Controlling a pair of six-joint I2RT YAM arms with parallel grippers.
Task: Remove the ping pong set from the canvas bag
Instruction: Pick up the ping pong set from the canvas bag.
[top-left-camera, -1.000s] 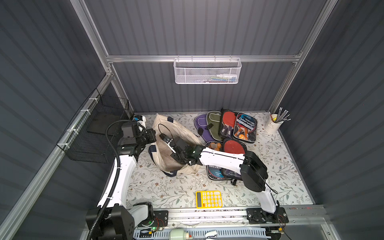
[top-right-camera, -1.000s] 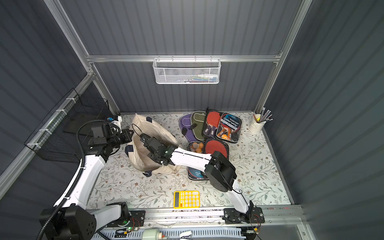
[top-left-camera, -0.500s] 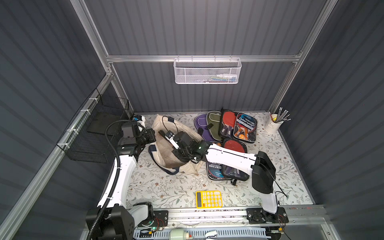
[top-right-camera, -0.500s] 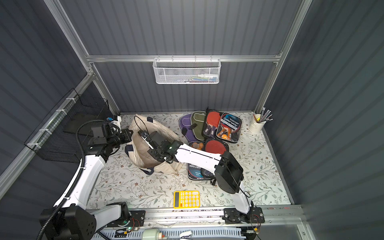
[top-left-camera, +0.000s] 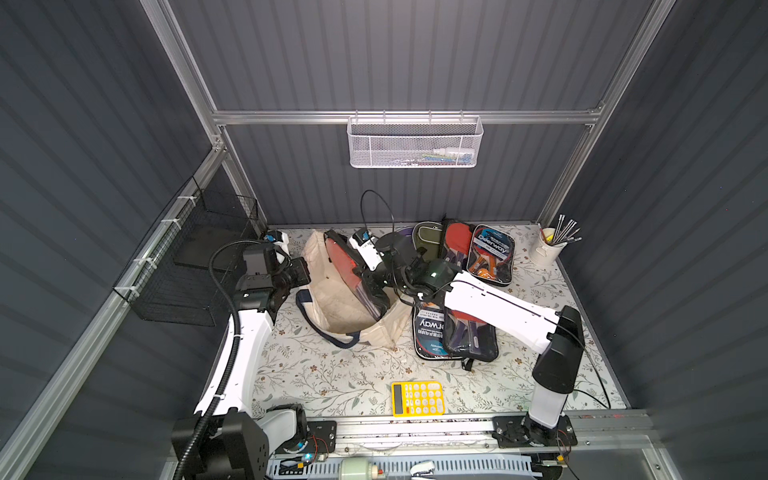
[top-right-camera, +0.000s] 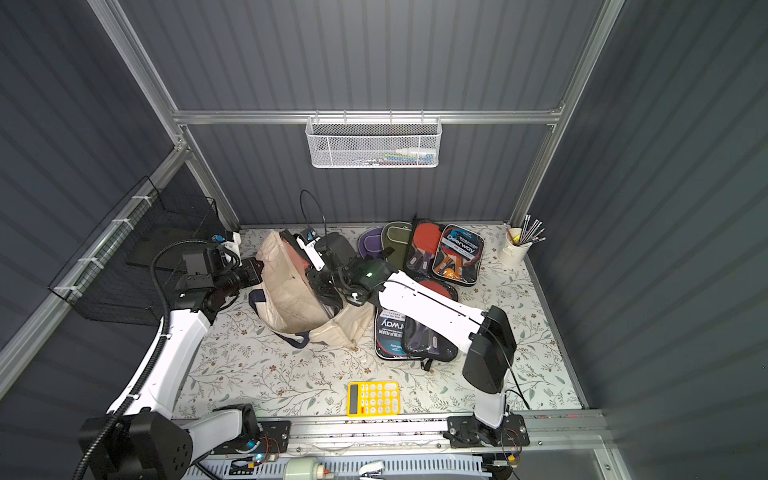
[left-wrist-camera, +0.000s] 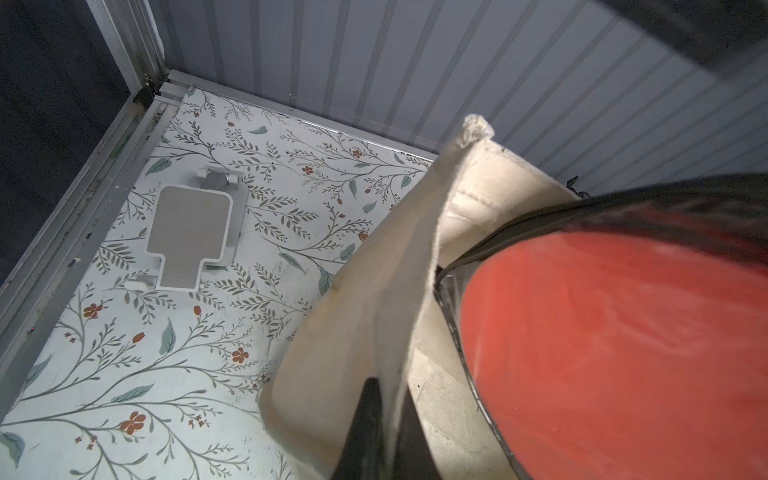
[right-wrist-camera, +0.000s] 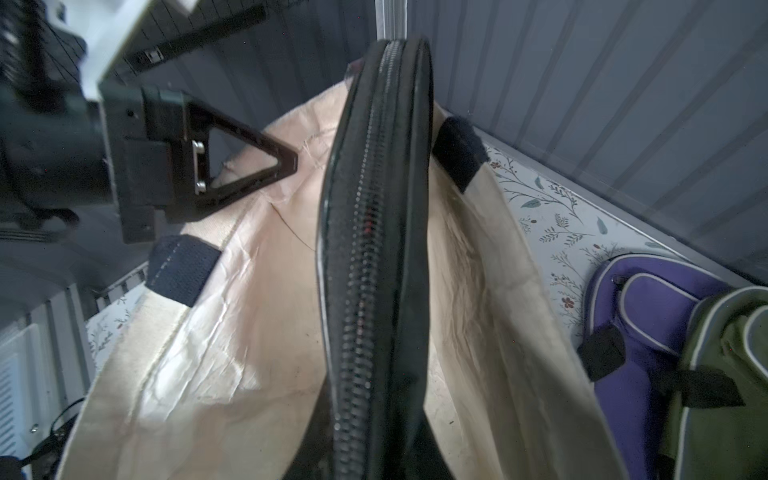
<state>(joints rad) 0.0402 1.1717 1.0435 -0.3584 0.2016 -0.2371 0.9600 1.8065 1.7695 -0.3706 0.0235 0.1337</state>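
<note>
Extraction is looking about half done: your right tool (top-left-camera: 372, 286) is clamping tight on the ping pong set (top-left-camera: 345, 266), which is poking halfway out of the canvas bag (top-left-camera: 332, 316) at far left, while your shut left tool (top-left-camera: 304, 271) is pinching the bag's rim, and lifting it clear is remaining.

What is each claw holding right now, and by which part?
The left claw pinches the canvas bag at its top rim; the right claw grips the ping pong set by its zippered edge, at the bag's mouth.
</note>
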